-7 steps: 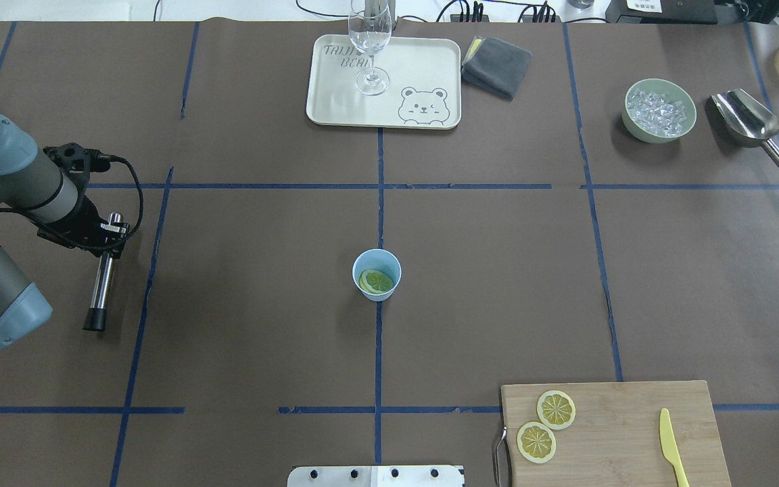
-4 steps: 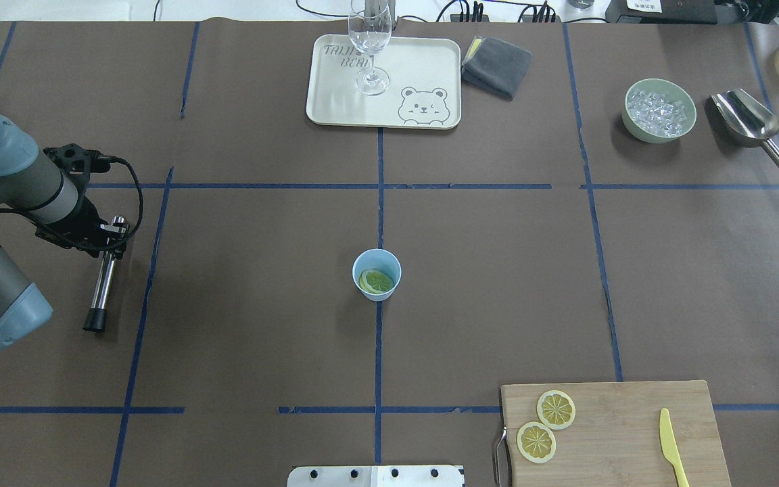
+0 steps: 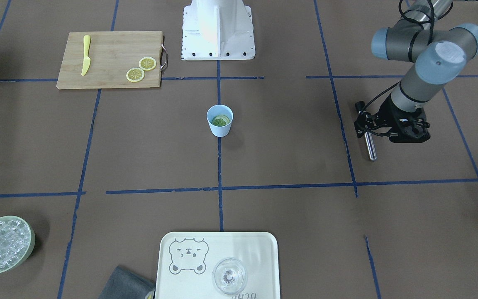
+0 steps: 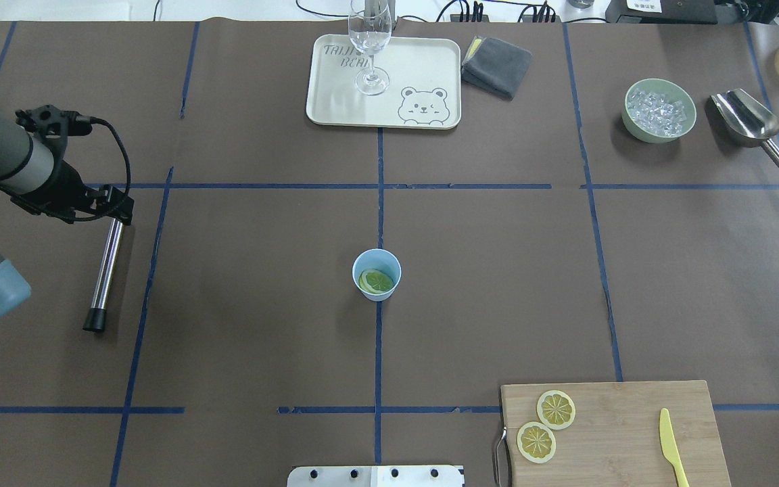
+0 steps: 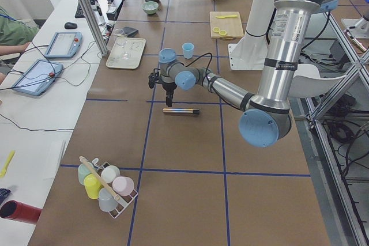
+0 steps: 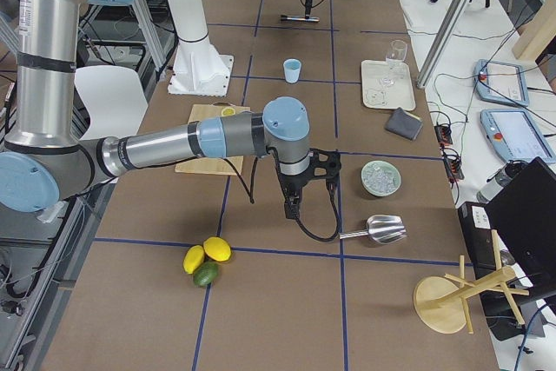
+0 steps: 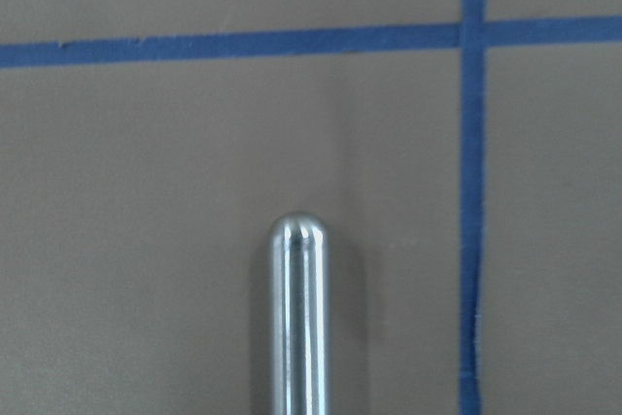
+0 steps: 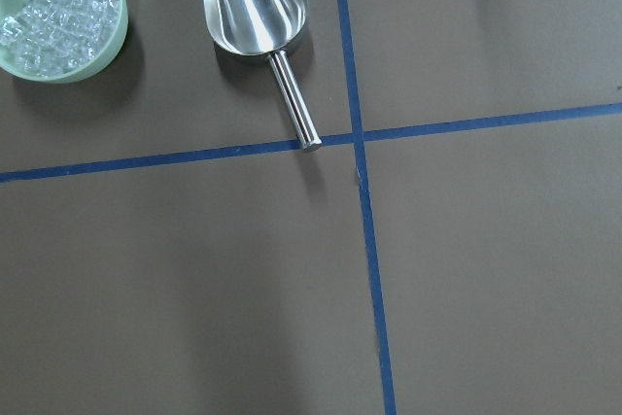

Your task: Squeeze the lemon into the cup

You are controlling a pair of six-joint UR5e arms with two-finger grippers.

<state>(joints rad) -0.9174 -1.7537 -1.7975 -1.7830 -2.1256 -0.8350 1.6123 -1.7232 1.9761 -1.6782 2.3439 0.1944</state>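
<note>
The light-blue cup (image 4: 376,265) stands at the table's centre with one lemon slice (image 4: 376,281) lying inside it; both also show in the front view, the cup (image 3: 220,129) and the slice (image 3: 220,121). Two more lemon slices (image 4: 556,409) lie on the cutting board (image 4: 633,433). My left gripper (image 4: 116,210) hangs open and empty above the far end of a steel rod (image 4: 104,270) that lies on the table far left of the cup. The left wrist view shows only the rod's tip (image 7: 298,240). My right gripper (image 6: 291,208) hovers near the ice bowl; it is empty, but I cannot tell whether it is open or closed.
A tray (image 4: 430,74) with a wine glass (image 4: 370,40) sits at the back centre, with a grey cloth (image 4: 496,65) beside it. The ice bowl (image 4: 660,110) and a metal scoop (image 4: 748,122) are at the back right. A yellow knife (image 4: 670,446) lies on the board.
My left gripper has left the rod, risen and moved toward the table's far side. The rod stays where it lay. The cup and the slices have not moved.
</note>
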